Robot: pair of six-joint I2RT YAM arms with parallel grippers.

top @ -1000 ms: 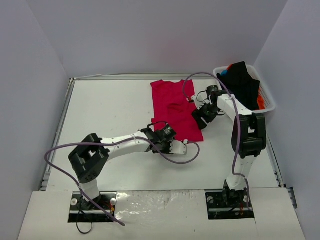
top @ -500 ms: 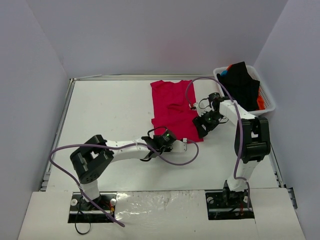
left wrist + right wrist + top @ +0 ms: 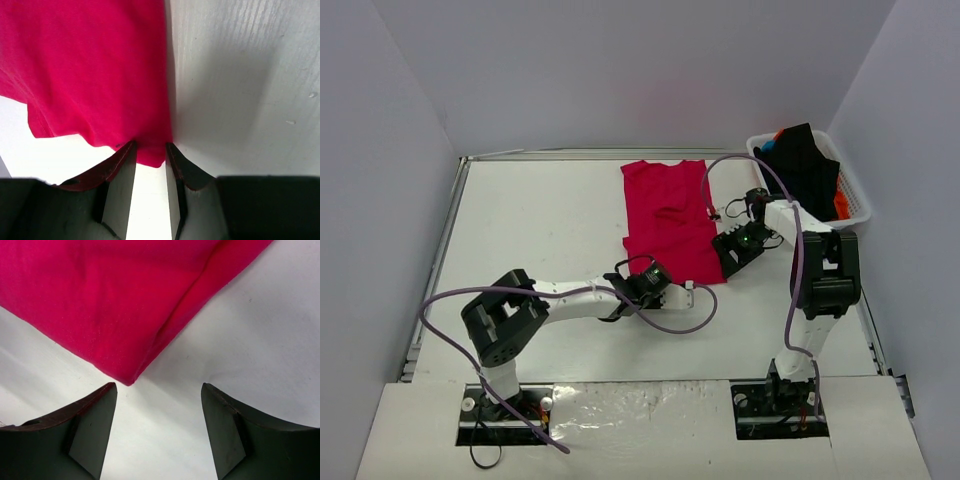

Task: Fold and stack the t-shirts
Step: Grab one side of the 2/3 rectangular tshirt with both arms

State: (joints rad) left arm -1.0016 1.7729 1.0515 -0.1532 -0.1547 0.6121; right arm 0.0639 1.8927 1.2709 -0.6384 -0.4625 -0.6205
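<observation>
There was one red t-shirt (image 3: 665, 215) on one white table (image 3: 540, 220). There was one white basket (image 3: 857, 200), with one black shirt (image 3: 805, 165) and some orange cloth (image 3: 841, 207) in it. There were two robot arms (image 3: 570, 294) and two grippers, the left gripper (image 3: 150, 145) and the right gripper (image 3: 157, 385). There were two purple cables (image 3: 440, 300).

Open table (image 3: 540, 225) left of t-shirt (image 3: 665, 215)

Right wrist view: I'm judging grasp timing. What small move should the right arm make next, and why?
Probably ease the right gripper forward: its jaws stand open; the corner of the red t-shirt lies just ahead of the fingertips, not between them.
</observation>
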